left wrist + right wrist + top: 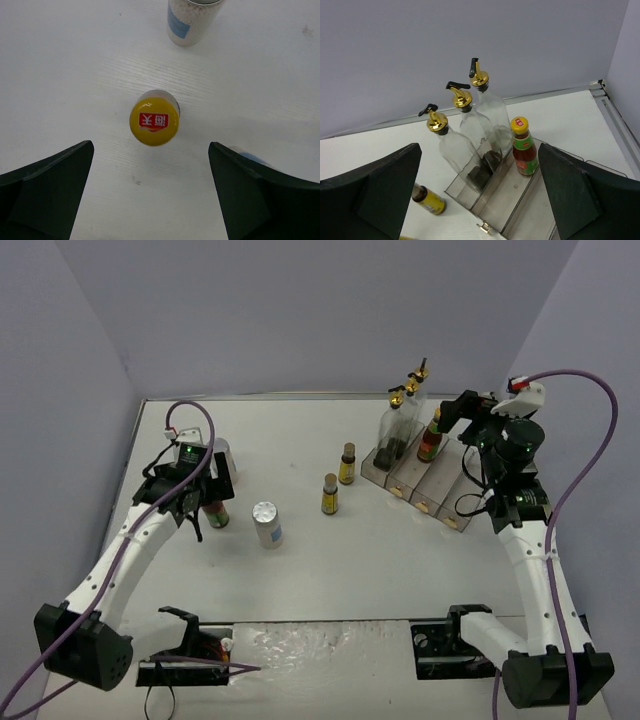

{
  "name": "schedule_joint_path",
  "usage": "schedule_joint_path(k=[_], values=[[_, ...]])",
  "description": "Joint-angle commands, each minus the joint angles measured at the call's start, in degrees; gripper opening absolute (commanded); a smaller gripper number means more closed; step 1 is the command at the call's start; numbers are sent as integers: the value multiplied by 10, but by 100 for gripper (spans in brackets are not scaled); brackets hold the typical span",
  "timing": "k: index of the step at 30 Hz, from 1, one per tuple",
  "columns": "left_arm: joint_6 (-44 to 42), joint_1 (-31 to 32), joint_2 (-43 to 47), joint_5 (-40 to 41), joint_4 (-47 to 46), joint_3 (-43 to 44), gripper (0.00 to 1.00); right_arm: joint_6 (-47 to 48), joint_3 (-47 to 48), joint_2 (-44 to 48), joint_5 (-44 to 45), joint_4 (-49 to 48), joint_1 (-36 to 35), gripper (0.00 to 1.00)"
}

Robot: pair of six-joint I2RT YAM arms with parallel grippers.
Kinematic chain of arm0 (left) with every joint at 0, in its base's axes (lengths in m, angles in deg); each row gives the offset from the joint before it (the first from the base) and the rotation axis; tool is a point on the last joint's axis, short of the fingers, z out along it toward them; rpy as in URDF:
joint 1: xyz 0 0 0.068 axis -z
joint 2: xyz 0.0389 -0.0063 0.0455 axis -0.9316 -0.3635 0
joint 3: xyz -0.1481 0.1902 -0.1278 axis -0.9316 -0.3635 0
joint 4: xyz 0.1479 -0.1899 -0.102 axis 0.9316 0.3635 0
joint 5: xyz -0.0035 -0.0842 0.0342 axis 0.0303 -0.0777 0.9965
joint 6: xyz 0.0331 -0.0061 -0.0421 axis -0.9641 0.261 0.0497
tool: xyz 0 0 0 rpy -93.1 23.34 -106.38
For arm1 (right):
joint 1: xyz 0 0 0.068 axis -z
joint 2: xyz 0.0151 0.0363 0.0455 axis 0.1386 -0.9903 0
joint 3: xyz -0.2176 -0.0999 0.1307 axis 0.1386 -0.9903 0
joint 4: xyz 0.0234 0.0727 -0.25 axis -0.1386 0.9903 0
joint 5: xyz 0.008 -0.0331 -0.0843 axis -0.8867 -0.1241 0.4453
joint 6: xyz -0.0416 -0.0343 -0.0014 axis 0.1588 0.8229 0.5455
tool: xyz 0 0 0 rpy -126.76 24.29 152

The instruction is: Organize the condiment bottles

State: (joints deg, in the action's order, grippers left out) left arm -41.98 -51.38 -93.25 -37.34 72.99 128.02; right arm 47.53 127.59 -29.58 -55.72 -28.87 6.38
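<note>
A red-sauce bottle with a yellow cap stands upright on the white table, near the table's 9 o'clock in the top view. The left claw hangs above it, its jaws spread wide on either side of the cap and gripping nothing. A white silver-lidded shaker stands at this bottle's 12 o'clock.

Toward the table's 2 o'clock, a second red-sauce bottle stands in the clear plastic four-compartment rack, one compartment over from three tall clear glass bottles with gold pourers. The right claw is wide apart and holds nothing.
</note>
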Motion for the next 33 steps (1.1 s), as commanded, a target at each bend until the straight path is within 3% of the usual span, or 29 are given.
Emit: schedule_joint_path(k=[1, 7, 14, 20, 27, 33], values=[[8, -40, -57, -17, -73, 27, 95, -12, -38, 63, -47, 27, -5, 100], [11, -43, -109, -11, -76, 42, 89, 5, -44, 101, -53, 61, -11, 100], [29, -43, -119, -17, -62, 37, 74, 2, -42, 114, -56, 70, -21, 100], [23, -42, -93, -17, -59, 32, 51, 0, -51, 117, -60, 70, -29, 100], [1, -41, -68, -39, -30, 58, 7, -2, -55, 122, -63, 72, -35, 100], [-23, -40, -45, -69, -1, 100, 0, -2, -52, 124, -64, 77, -42, 100]])
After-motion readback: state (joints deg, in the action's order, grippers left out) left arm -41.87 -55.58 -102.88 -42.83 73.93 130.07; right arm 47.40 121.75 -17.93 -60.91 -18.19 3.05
